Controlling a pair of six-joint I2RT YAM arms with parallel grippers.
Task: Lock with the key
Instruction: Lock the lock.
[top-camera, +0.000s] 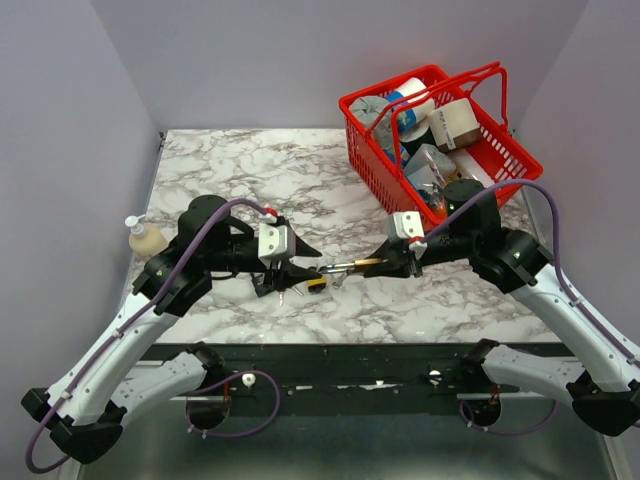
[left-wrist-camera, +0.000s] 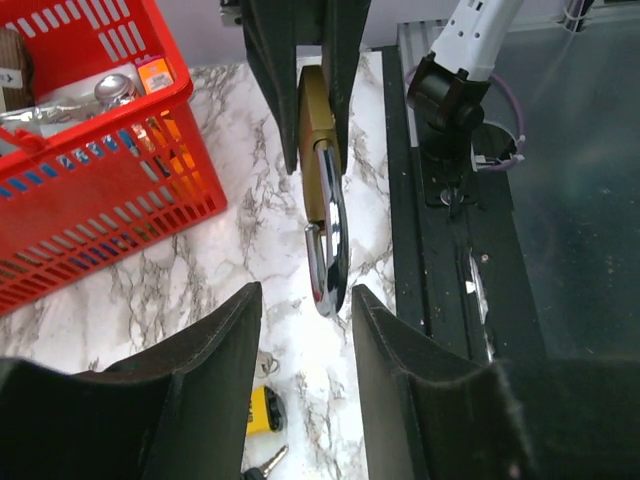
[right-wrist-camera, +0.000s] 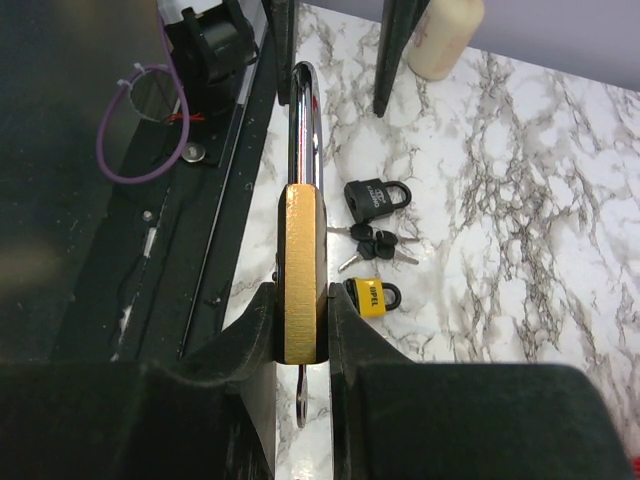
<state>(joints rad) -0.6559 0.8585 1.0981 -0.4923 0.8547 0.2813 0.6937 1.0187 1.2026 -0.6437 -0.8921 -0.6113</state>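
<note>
Right claw (right-wrist-camera: 302, 305) clamps brass padlock (right-wrist-camera: 302, 250); left claw (left-wrist-camera: 306, 292) is closing on its shackle (left-wrist-camera: 330, 230).

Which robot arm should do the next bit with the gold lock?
Left, probably. The right gripper is shut on the brass padlock, busy holding it. The left gripper is open and free, the shackle between its fingers, and the keys lie on the table close by.

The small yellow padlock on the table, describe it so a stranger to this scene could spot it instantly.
Start at the marble table and find the brass padlock gripped by the right end effector toward the front edge. On the tabletop close by lie a black padlock, a bunch of black-headed keys, then the small padlock; it alone has a yellow body.
</note>
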